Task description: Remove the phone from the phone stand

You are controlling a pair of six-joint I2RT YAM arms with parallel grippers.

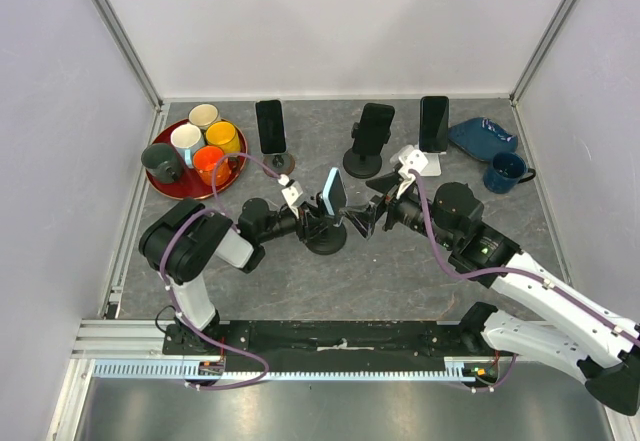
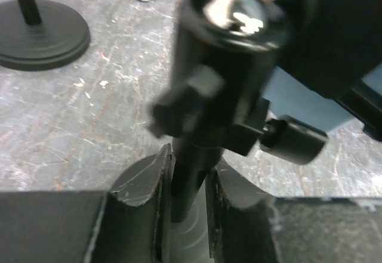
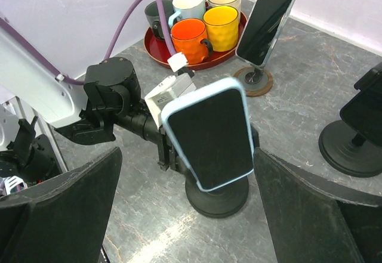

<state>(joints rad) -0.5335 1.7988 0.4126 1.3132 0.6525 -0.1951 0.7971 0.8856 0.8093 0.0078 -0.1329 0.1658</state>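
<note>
A grey, scuffed tabletop (image 1: 400, 261) carries everything. At the upper left of the top view sits a round red tray (image 1: 183, 187) loaded with mugs. Along the far edge, from left to right, stand a small brown-based stand (image 1: 283, 163), a black round-based stand (image 1: 362, 164) and a white flat-based stand (image 1: 432, 164). At the upper right lie a blue cap (image 1: 482, 136) and, just in front of it, a dark blue mug (image 1: 505, 171). Near the centre, the black phone stand (image 1: 326, 239) rests on its round base.
</note>
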